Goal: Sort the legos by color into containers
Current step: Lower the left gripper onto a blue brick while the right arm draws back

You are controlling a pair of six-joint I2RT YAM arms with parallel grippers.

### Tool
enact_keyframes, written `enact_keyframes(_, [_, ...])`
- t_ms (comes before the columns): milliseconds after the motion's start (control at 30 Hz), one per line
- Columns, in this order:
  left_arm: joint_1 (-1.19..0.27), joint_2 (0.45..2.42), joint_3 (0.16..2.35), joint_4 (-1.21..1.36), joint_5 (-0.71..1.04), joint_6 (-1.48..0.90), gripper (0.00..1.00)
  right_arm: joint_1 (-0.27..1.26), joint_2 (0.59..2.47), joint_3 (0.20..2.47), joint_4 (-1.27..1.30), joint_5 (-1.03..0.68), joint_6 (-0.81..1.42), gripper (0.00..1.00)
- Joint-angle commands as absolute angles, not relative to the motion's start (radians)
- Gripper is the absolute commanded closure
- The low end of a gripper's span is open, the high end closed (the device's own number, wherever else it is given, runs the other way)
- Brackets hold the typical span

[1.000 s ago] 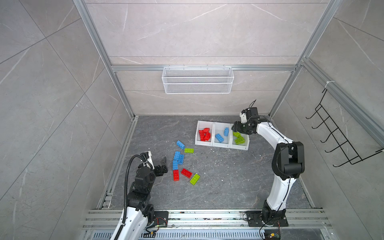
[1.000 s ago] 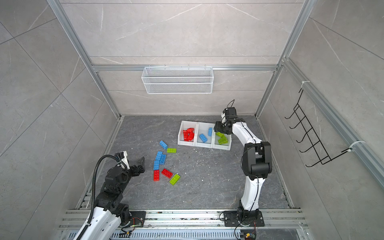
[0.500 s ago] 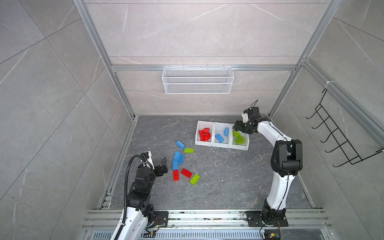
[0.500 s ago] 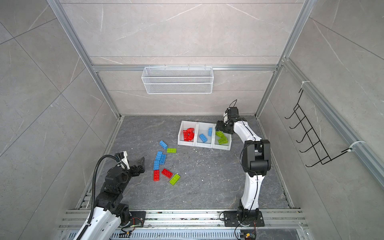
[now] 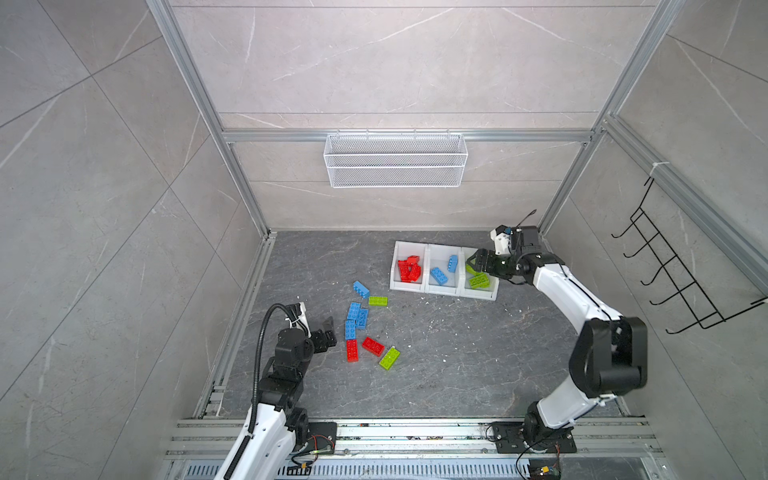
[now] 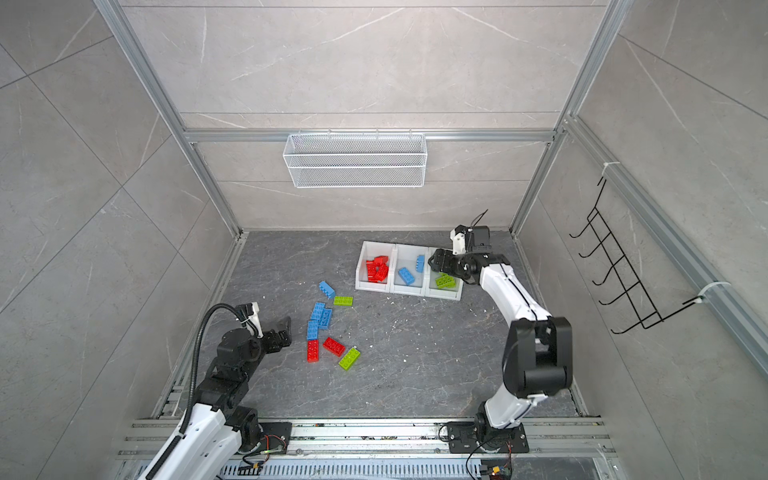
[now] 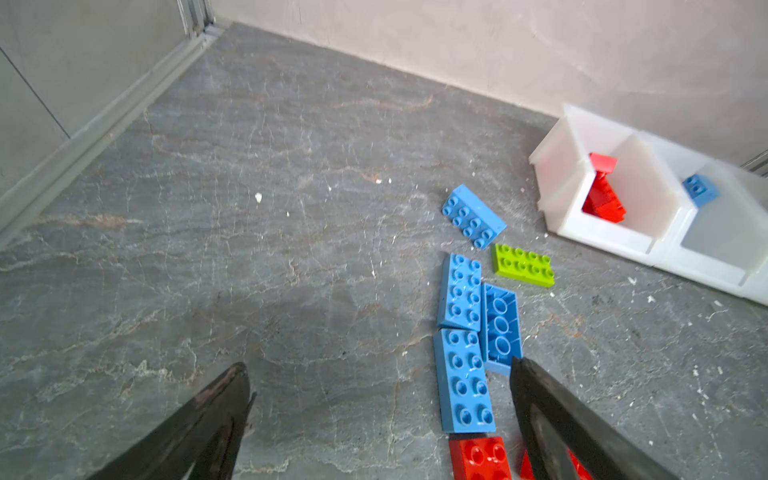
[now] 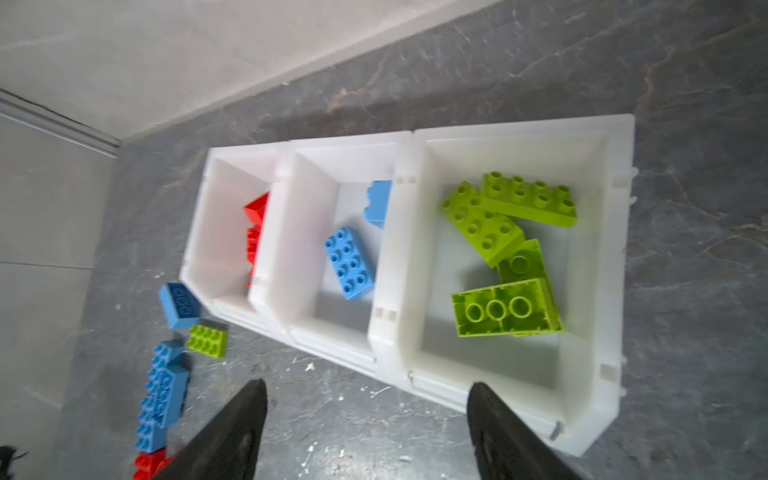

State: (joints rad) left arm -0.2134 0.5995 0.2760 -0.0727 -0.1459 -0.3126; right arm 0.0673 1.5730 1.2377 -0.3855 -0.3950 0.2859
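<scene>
I read the left gripper (image 7: pixel 378 370) as spread wide, nothing between its fingers, low over the grey floor (image 7: pixel 249 249). Just beside one fingertip lies a blue brick (image 7: pixel 463 378), studs up; I cannot tell whether they touch. An upturned blue brick (image 7: pixel 500 328) lies against it, just ahead of the same fingertip, and a third blue brick (image 7: pixel 459 291) sits next ahead, studs up. A red brick (image 7: pixel 480 457) lies end-on to the first blue one, nearer the gripper's wrist, cut by the edge of the left wrist view. In both top views a second red brick (image 5: pixel 372 346) and an angled green brick (image 5: pixel 389 358) lie beyond it, away from the gripper. Farther ahead of the left gripper lie a flat green brick (image 7: pixel 523 266) and, just past it, a fourth blue brick (image 7: pixel 473 216). Well ahead stand the three white bins (image 5: pixel 442 291), joined in a row.

The right gripper (image 8: pixel 368 388) hangs over the row with its fingers apart and empty. Under it is the end bin (image 8: pixel 615 291), holding four green bricks (image 8: pixel 505 307), one on its side with the hollow underside showing. Next along is the middle bin (image 8: pixel 332 166) with two blue bricks (image 8: pixel 349 262), one flat, one against the wall. Farthest from the right gripper is the last bin (image 8: pixel 216 232), holding red bricks (image 5: pixel 409 270); I cannot count them. Beyond both grippers a wire basket (image 5: pixel 395 160) hangs on the back wall (image 5: pixel 395 83), and a black hook rack (image 5: pixel 665 270) hangs on the side wall (image 5: pixel 706 124) nearest the right arm
</scene>
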Motion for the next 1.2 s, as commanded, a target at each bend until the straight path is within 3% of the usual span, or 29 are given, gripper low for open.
enact_keyframes(0, [-0.211,0.705,0.371,-0.062,-0.105,-0.365,0.0,0.08,1.454,1.11,-0.302,-0.503,0.348,0.23])
enact_keyframes(167, [-0.235,0.959,0.521,-0.11,-0.013,-0.403,0.05,0.1,1.299,0.953,-0.245,-0.555,0.393,0.23])
enact_keyframes(467, [-0.385,1.309,0.801,-0.359,-0.057,-0.373,0.17,0.107,1.205,0.837,-0.26,-0.577,0.385,0.24])
enact_keyframes(867, [-0.454,1.526,0.902,-0.499,-0.088,-0.364,0.26,0.108,1.227,0.795,-0.201,-0.612,0.367,0.26])
enact_keyframes(1167, [-0.453,1.557,0.906,-0.503,-0.12,-0.367,0.32,0.107,1.231,0.787,-0.204,-0.61,0.371,0.26])
